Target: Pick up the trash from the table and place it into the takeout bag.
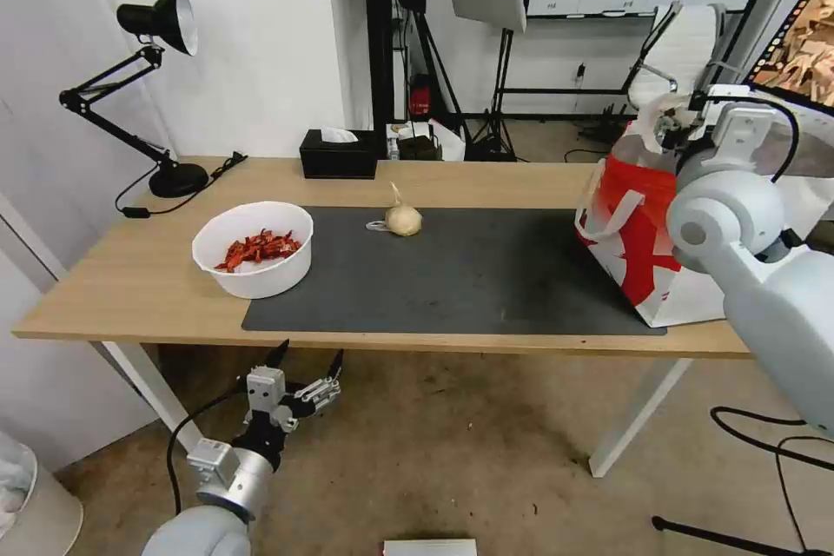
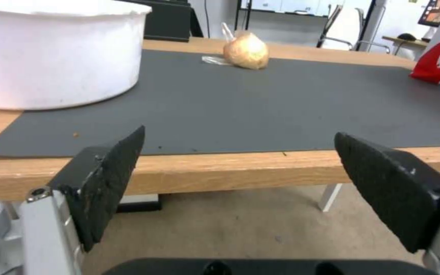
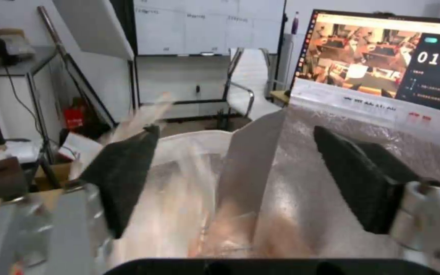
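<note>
Risk: clear tray (image 3: pixel 204 214) dropping blurred into the bag (image 1: pixel 643 252) could catch on the foil lining or tip the bag. Right gripper (image 3: pixel 235 172) wide open over the bag mouth, holding nothing. Left gripper (image 2: pixel 240 168) wide, empty, below the table (image 1: pixel 113 295) edge. Bowl (image 1: pixel 254 248) and bundle (image 1: pixel 403 219) sit on the mat (image 1: pixel 469 278).

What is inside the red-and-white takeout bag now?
Inside the takeout bag, the right wrist view shows silver foil lining and a blurred clear tray with pinkish leftovers. Anything beneath the tray is hidden.
</note>
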